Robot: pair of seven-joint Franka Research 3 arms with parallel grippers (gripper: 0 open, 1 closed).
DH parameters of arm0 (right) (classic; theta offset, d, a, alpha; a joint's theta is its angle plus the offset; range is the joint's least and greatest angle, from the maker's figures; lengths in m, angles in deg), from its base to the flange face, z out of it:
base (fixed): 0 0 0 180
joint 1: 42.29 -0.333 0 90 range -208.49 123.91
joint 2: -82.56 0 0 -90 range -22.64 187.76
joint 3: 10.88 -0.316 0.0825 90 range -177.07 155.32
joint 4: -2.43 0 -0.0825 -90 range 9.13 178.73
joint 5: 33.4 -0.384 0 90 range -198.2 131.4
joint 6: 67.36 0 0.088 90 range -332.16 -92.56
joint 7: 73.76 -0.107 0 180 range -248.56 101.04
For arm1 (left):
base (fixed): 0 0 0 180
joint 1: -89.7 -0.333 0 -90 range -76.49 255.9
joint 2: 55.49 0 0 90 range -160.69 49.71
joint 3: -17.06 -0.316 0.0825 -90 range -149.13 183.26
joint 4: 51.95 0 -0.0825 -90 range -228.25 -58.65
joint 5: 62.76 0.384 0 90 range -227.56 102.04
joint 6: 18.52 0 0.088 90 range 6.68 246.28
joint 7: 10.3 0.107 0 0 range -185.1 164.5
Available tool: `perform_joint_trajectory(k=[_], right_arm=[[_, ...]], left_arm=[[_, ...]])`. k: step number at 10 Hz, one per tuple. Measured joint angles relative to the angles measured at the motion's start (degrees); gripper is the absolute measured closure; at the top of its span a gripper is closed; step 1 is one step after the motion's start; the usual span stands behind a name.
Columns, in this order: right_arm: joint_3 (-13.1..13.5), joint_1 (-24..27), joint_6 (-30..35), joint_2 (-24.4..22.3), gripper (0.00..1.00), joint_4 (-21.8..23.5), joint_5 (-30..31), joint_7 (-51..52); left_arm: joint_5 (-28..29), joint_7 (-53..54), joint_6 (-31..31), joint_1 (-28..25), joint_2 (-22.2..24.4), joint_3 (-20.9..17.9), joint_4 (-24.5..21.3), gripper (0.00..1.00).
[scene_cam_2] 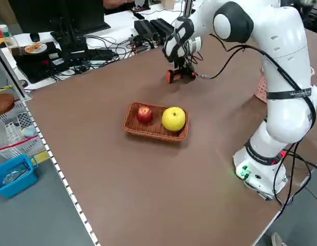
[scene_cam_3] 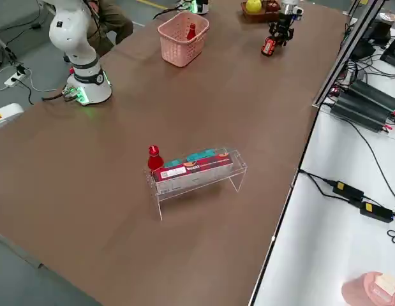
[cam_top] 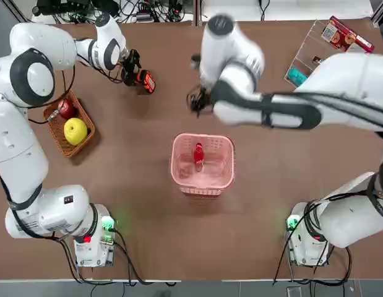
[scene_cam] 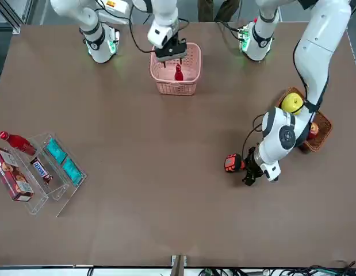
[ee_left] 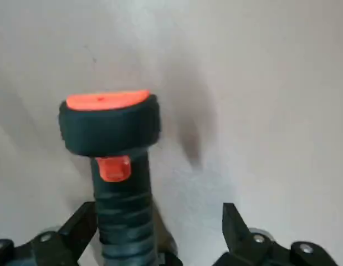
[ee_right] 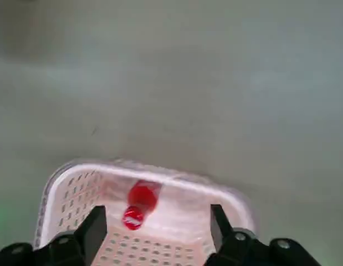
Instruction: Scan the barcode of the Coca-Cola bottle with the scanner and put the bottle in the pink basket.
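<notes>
we judge the task all but finished: the coca-cola bottle [cam_top: 198, 154] stands upright inside the pink basket [cam_top: 180, 175], near its middle, free of any grip. the right end effector [ee_right: 155, 224] hangs above the basket's far edge with its fingers spread wide and nothing between them. whether the barcode was read we cannot tell from these views. the scanner [cam_top: 145, 81] lies on the bench [cam_top: 135, 204] toward the far left, well apart from the basket, and the left end effector [ee_left: 159, 221] sits right over its handle with fingers parted, the handle just beside one finger and a clear gap to the other, so we take it as not gripped. what seems left is for both arms to draw back.

around the bench: a wicker basket [cam_top: 55, 129] holding an apple [cam_top: 67, 109] and a lemon [cam_top: 75, 130] at the left, and a clear rack [scene_cam: 61, 179] of snacks with a second red bottle [scene_cam: 15, 141] at the far right. nothing blocks either arm's way clear
</notes>
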Motion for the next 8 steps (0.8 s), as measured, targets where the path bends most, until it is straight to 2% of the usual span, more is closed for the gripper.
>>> perform_joint_trajectory(k=[2,3,5,6,7,8], right_arm=[[3.82,6.8,6.61,-1.77,0.02,-2.75,-0.95,12.42],[6.72,8.94,7.9,-1.73,0.01,-3.53,-1.05,16.59],[14.1,10.32,7.98,-1.65,0.01,-4.86,-1.1,20.07],[18.72,10.57,8.46,-1.64,0.01,-6.2,-1.1,23.39],[23.7,10.95,9.63,-1.6,0.01,-7.48,-1.15,28.0],[27.53,11.98,11.03,-1.56,0.01,-8.47,-1.23,31.74]], left_arm=[[2.16,4.28,-4.4,-0.61,2.13,-0.29,2.77,0.0],[2.16,8.86,-5.53,-1.25,3.21,-0.69,3.77,0.0],[1.7,20.38,-9.41,-3.5,6.32,-1.11,4.68,0.0],[-0.13,28.6,-10.81,-4.96,8.46,-1.34,4.7,0.0],[-2.43,38.06,-12.38,-5.84,10.57,-2.51,4.7,0.0],[-4.75,47.66,-13.97,-6.29,12.4,-4.75,4.73,0.0]])
